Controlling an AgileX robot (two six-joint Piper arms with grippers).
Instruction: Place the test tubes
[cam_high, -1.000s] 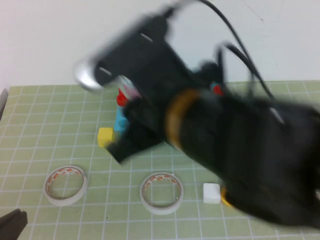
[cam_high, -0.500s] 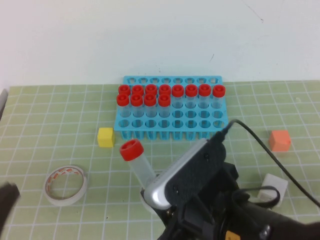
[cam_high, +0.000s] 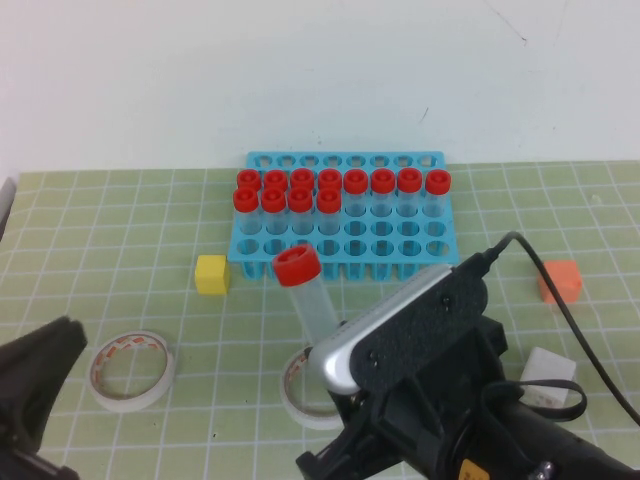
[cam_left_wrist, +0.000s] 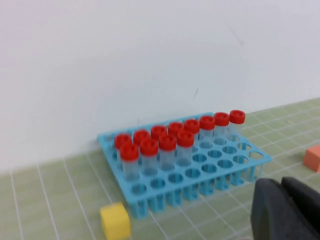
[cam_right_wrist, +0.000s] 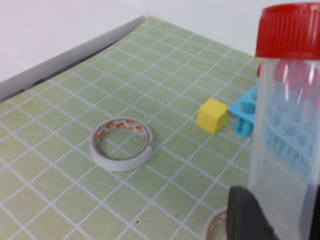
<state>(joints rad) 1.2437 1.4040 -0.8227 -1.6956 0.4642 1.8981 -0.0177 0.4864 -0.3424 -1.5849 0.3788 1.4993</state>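
Right gripper sits at the near middle of the green gridded mat, its dark fingers clamped on the lower part of a clear plastic test tube with a red screw cap. That tube tilts with its cap toward the far left, and in the high view the cap shows against the near edge of the blue plastic tube rack. The rack stands at the far middle and holds twelve red-capped tubes: eight in one row, and four at the left of the next nearer row. Left gripper is at the near left corner, fingers pressed together and holding nothing. A small yellow cube lies just left of the rack, a small orange cube to its right. A roll of clear tape lies at near left.
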